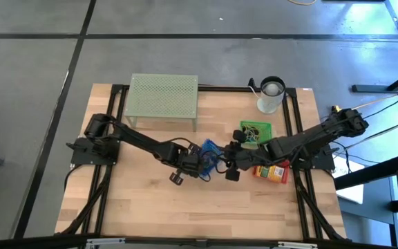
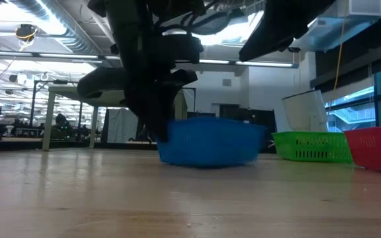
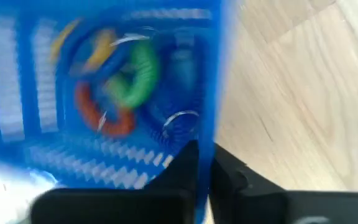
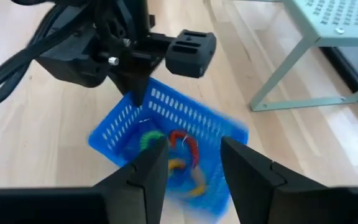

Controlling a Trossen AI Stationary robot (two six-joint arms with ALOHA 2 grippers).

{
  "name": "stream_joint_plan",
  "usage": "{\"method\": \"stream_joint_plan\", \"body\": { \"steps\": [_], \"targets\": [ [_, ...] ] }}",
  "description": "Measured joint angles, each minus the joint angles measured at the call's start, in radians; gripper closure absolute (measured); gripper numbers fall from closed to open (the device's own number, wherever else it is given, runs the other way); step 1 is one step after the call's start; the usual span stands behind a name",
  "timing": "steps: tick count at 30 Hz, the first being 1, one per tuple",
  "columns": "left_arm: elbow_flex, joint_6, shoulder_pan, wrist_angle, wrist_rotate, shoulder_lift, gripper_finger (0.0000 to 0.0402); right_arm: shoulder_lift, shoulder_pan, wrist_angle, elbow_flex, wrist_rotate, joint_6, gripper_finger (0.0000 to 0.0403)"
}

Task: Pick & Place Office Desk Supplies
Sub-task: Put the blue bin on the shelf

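Blue mesh plastic — a small basket sits near the centre of the high view, on the wooden table, and inside it I can see coloured rubber-band loops: green, red and yellow-orange ones, bunched together on its floor. My left gripper is at the basket's edge; in the left wrist view its fingers are pinched narrow on the basket's wall, one finger inside and one outside. My right gripper hangs just above the basket's open top, fingers parted about halfway, holding nothing that I can see.

Right of centre in the high view, a green basket sits just beside the right arm, and a red basket lies below it — partly hidden under that arm. A white cup stands toward the upper right, and the pale green mesh stand occupies the upper left of the table.
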Motion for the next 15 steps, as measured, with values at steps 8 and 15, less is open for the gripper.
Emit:
{"method": "stream_joint_plan", "body": {
  "steps": [8,15],
  "targets": [
    [0.000,-0.209,-0.006,-0.008,0.004,-0.077,0.0397,-0.004,0.042,0.003,0.000,0.089,0.050,0.0253],
    [0.000,-0.244,-0.043,-0.011,-0.013,-0.221,0.0397,-0.005,0.074,0.002,0.000,0.090,0.045,0.0253]
  ]
}}
